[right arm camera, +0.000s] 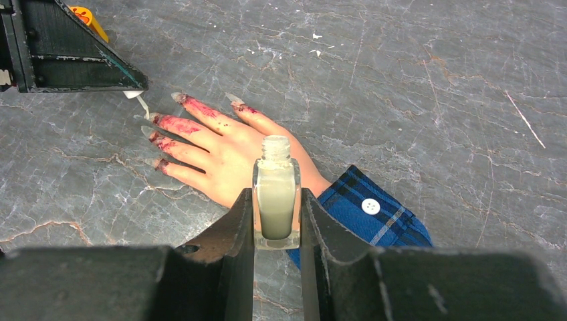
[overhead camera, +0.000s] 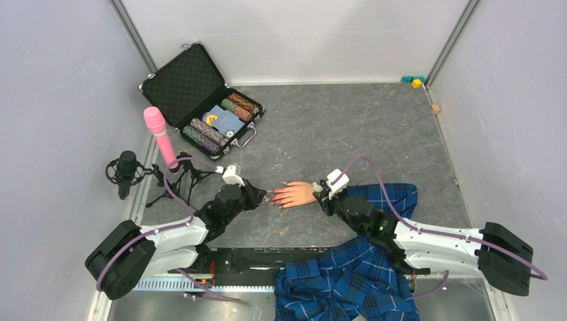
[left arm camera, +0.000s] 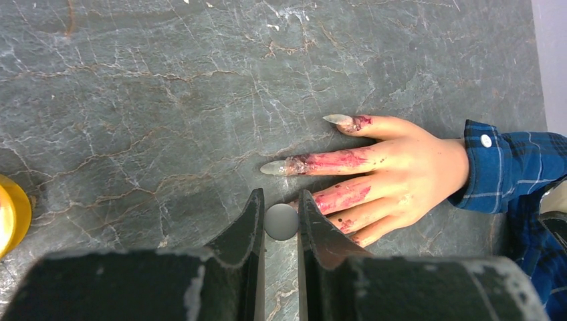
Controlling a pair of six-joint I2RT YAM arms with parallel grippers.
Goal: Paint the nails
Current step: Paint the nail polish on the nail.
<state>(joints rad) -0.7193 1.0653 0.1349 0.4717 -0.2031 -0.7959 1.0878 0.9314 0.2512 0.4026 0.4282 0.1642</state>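
At mid-table, five nails [right arm camera: 155,118] point left on one hand [right arm camera: 231,154], with red smeared down its fingers [right arm camera: 190,127]. One brush [right arm camera: 140,105] hovers just beside the tips, its cap [left arm camera: 281,222] clenched in the left claw [left arm camera: 281,200]. The right claw [right arm camera: 275,195] grasps one open bottle [right arm camera: 275,210]. Painting looks under way; the next move calls for a fine stroke onto a single nail.

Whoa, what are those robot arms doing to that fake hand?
They are painting its nails. The right pincer holds an open bottle of pale polish by the sleeve. The left pincer grips the brush cap, with the brush right at a fingertip of the hand. Red smears cover the fingers.
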